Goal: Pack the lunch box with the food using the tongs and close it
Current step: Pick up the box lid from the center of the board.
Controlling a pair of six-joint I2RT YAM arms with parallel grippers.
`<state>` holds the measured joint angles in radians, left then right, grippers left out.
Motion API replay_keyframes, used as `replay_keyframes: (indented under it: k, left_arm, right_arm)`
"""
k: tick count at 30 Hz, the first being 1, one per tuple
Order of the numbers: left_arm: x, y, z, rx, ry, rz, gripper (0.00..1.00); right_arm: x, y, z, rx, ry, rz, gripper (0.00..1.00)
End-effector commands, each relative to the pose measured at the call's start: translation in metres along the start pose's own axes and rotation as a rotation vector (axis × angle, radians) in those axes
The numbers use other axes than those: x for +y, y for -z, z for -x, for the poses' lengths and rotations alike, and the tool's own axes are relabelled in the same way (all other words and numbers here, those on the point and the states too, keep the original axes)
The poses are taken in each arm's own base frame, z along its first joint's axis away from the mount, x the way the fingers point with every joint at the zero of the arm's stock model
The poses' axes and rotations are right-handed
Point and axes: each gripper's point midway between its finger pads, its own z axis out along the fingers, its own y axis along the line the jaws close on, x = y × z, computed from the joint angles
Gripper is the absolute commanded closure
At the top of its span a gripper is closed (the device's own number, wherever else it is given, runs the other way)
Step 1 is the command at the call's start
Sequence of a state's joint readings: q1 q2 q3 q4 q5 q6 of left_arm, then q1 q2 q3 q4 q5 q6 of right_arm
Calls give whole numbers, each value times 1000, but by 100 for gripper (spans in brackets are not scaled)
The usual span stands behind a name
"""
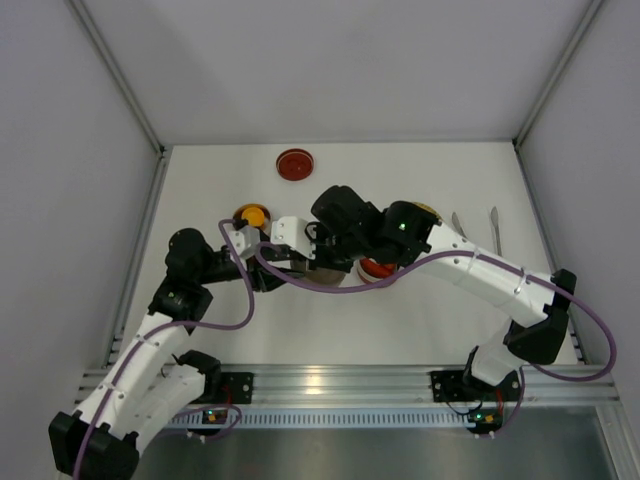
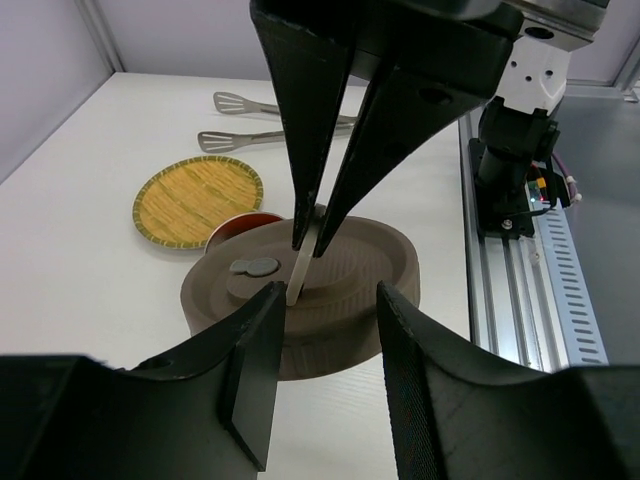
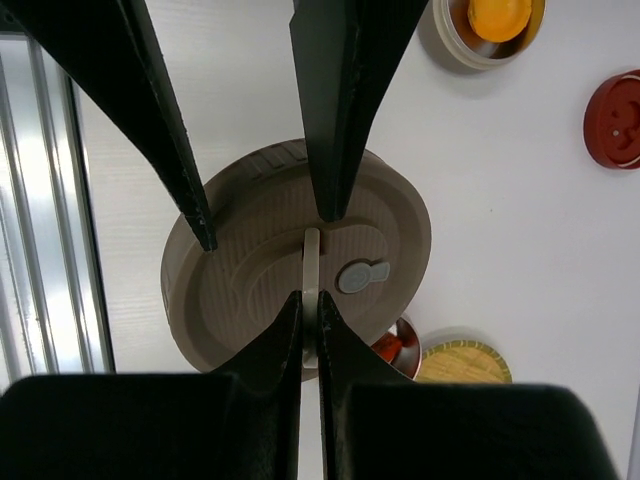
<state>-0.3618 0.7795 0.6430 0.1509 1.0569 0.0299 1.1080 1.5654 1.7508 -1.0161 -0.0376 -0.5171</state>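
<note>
The round brown lunch box (image 2: 350, 290) hangs in the air with its lid on; the lid carries a grey plug (image 3: 360, 276) and a cream strap handle (image 3: 311, 262). My right gripper (image 3: 309, 305) is shut on that handle from above. My left gripper (image 2: 325, 345) is open at the box's near rim, nothing between its fingers. The orange food piece (image 3: 497, 15) lies in a small tin. Red food pieces (image 3: 392, 348) lie in another tin, half hidden behind the box. The tongs (image 2: 262, 137) lie on the table beyond the yellow plate.
A yellow woven plate (image 2: 195, 200) sits beside the red-food tin. A red round lid (image 1: 295, 164) lies near the back wall. The aluminium rail (image 2: 545, 290) runs along the table's near edge. Both arms cross over the middle of the table.
</note>
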Motion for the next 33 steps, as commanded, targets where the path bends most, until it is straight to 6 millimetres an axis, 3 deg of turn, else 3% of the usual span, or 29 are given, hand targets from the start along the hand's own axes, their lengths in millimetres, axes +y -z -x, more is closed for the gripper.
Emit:
replay_keyframes:
  k: [1, 11, 23, 33]
  left_arm:
    - [2, -2, 8, -22, -73, -2, 54]
    - [-4, -3, 1, 7, -167, -35, 59]
    - [-4, -9, 6, 1, -178, -47, 56]
    - [-4, -14, 7, 8, -170, -59, 65]
  right_arm:
    - [5, 14, 30, -96, 8, 21, 100]
    - [21, 19, 40, -136, 12, 121, 100]
    - [20, 18, 42, -141, 13, 123, 100]
    - [20, 20, 44, -149, 13, 121, 100]
